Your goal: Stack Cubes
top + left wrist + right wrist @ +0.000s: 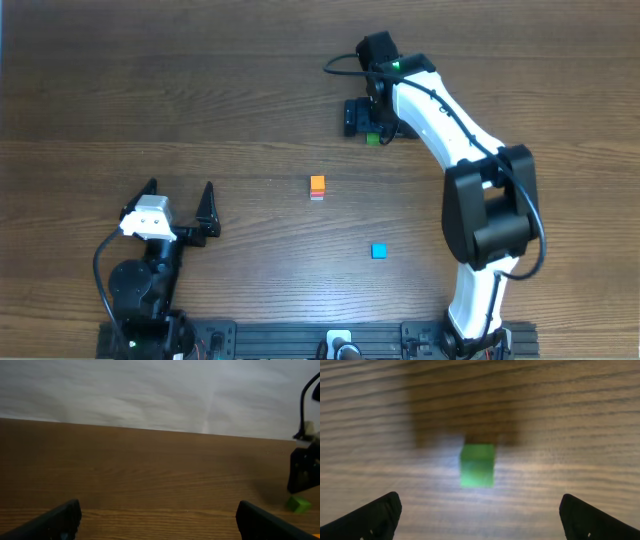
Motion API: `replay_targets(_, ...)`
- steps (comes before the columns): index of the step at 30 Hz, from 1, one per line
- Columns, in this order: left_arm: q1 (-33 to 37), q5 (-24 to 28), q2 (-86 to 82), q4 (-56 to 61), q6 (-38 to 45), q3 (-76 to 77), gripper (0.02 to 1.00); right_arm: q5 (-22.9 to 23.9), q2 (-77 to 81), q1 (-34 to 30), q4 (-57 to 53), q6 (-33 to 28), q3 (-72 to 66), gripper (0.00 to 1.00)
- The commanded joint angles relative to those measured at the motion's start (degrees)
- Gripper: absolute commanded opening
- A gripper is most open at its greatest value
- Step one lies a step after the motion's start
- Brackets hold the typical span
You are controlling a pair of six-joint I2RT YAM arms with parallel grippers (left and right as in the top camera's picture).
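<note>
1. Right wrist view: the right fingers (375, 517) are spread wide and hold nothing. They stand 1 on each side of the green cube (477, 465), which sits flat on the desk (580, 405) in the gap between them and touches neither.
2. In the left wrist view those fingers hang just above that cube (it rests on the wood toward the far side of the desk). I judge the grasp as not yet made.
3. The left fingers (208, 198) are likewise released and empty. They sit raised at the near-left of the desk, well apart from every cube.
4. Outward from the green cube, the top view shows the orange cube (317, 183) near the middle of the desk. A thin red band and a grey one lie directly beneath it. Those are other blocks under it.
5. The blue cube (378, 251) lies by itself, nearer the arm bases and apart from the orange cube.
6. Progress, as a judgement: at least 2 cubes are already stacked.
   - The green cube is lined up for pickup. It has yet to be closed on, lifted and carried to the orange cube.
   - The blue cube waits after it, so some of the work remains.
7. No brand, label or writing can be read on the cubes, the desk or the arms.
</note>
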Motion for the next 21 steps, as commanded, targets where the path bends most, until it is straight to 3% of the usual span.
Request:
replay_targets(1, -0.31, 0.57, -0.28, -0.04, 0.39, -0.28, 0.998, -0.52, 2.82, -0.61, 1.70, -1.20, 1.22, 0.991)
replay_targets(7, -0.31, 0.57, -0.28, -0.04, 0.39, -0.28, 1.000, -0.52, 4.42, -0.26, 3.85, -1.79, 1.22, 0.985)
replay_targets(21, -0.31, 0.57, -0.28, -0.04, 0.39, -0.28, 1.000, 0.63, 5.07, 1.14, 4.44, -2.38, 1.18, 0.840)
